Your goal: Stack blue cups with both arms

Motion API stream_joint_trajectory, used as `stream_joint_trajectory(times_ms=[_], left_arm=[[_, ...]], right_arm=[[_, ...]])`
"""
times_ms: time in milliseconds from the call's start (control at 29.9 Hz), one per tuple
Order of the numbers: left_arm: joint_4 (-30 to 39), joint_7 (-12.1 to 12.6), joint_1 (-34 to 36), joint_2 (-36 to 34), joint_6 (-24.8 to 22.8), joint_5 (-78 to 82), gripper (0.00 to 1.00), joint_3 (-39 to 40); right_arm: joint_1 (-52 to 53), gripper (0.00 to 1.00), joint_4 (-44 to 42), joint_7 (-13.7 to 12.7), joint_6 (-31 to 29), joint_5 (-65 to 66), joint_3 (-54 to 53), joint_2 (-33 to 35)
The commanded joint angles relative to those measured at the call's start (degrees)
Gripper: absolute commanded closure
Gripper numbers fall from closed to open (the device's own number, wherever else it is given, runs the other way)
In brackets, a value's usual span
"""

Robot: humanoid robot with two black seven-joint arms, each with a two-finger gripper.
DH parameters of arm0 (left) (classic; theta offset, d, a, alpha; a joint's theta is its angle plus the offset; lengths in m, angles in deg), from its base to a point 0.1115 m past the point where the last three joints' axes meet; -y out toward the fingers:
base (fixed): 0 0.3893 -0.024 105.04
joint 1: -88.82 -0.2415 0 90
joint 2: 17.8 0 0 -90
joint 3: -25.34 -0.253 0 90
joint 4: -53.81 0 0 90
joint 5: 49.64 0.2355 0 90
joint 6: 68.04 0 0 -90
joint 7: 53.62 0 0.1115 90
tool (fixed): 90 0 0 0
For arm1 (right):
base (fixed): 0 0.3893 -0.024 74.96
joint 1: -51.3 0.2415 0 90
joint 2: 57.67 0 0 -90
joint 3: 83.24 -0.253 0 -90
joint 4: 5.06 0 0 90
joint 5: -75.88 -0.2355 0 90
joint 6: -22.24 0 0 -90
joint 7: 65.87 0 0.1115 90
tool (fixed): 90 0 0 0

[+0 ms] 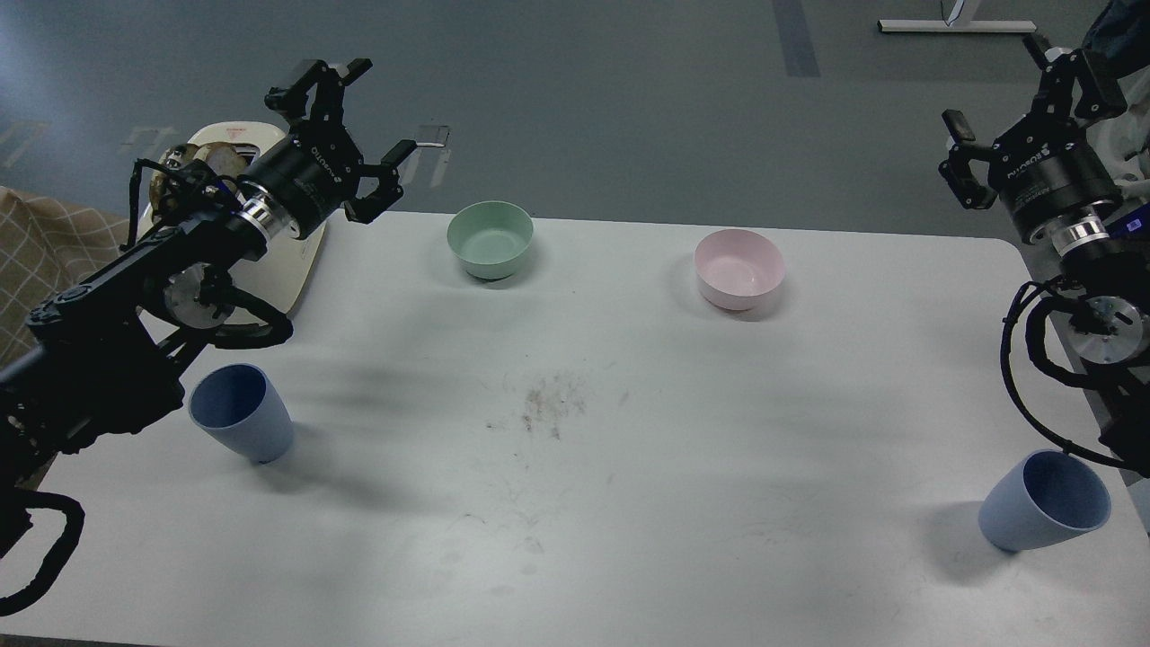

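Two blue cups stand upright on the white table (575, 467). One blue cup (241, 412) is near the left edge, under my left arm. The other blue cup (1045, 500) is at the front right, below my right arm. High over the table's back-left corner, my left gripper (377, 112) is open, its fingers spread wide around nothing. My right gripper (995, 88) hangs beyond the back-right corner, also open and holding nothing. Both grippers are well away from the cups.
A pale green bowl (490, 239) and a pale pink bowl (738, 269) sit along the table's far edge. A white appliance (296, 261) stands at the back left behind my left arm. Dark smudges (548, 409) mark the table's middle.
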Motion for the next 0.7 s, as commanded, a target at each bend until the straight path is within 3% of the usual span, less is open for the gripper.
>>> stream_joint_trajectory(times_ms=[0, 401, 668], left_arm=[[0.0, -1.2, -0.2, 0.2, 0.0, 0.0, 0.02, -0.1], [-2.1, -3.3, -0.1, -0.4, 0.0, 0.2, 0.02, 1.8], [-4.0, -3.3, 0.9, -0.3, 0.0, 0.1, 0.02, 4.9]], right_arm=[[-0.4, 0.00, -0.6, -0.1, 0.0, -0.7, -0.1, -0.1], [-0.3, 0.00, -1.1, -0.1, 0.0, 0.0, 0.0, 3.6], [0.3, 0.00, -1.5, 0.5, 0.0, 0.1, 0.4, 3.5]])
